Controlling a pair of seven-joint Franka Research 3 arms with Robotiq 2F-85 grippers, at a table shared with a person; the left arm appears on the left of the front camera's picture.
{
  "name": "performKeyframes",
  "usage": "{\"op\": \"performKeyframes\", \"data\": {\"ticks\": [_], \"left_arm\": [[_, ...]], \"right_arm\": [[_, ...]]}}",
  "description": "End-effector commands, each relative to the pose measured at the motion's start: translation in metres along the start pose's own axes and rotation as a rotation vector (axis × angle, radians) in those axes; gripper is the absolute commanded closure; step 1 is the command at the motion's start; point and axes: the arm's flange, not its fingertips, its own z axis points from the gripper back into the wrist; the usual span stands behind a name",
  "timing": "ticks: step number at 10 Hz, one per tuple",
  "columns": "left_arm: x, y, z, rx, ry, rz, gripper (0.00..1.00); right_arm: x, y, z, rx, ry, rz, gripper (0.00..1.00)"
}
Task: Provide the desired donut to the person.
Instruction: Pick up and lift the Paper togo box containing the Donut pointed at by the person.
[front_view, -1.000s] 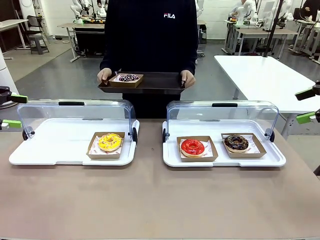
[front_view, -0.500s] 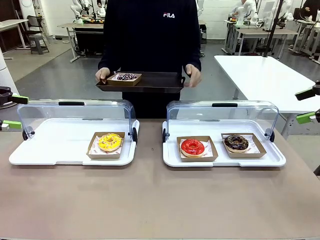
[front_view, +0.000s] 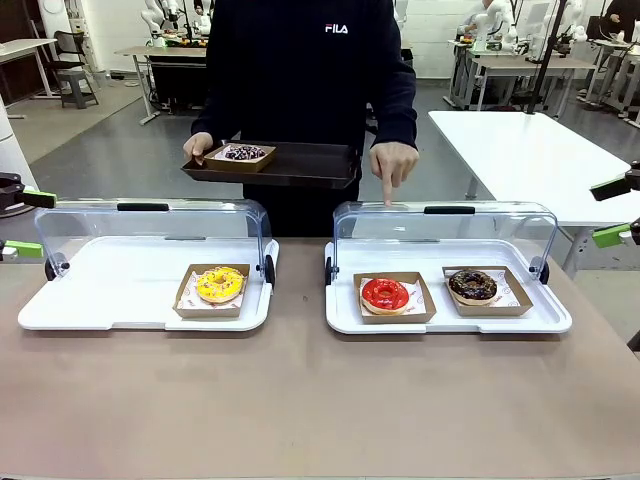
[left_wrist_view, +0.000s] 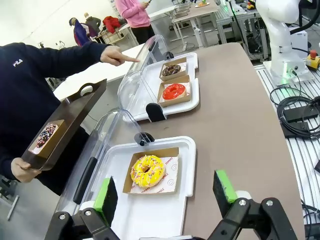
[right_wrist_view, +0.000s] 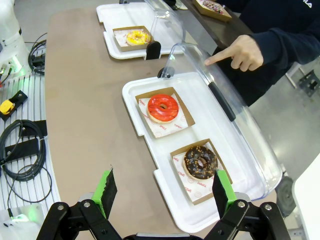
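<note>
Both left gripper and right gripper stand spread and empty. Left tray holds the yellow donut; right tray holds the red donut, then the chocolate donut. The person points a hand down above the red donut.

You're looking at a robotics lab: a wide grey floor set with rows of work tables, black cables coiled over slotted aluminium rails beside your table, and a red stop button on its yellow box by the white arm base.
</note>
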Motion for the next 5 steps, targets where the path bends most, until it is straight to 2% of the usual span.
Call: {"op": "performKeyframes", "data": {"ticks": [1, 5], "left_arm": [[0.0002, 0.0023, -0.0010, 0.018, -0.022, -0.009, 0.00], [0.0002, 0.0023, -0.0010, 0.018, -0.022, -0.009, 0.00]], "right_arm": [[-0.0005, -0.0018, -0.0021, 0.010, -0.032, 0.006, 0.00], [-0.0005, -0.0018, -0.0021, 0.010, -0.032, 0.006, 0.00]]}}
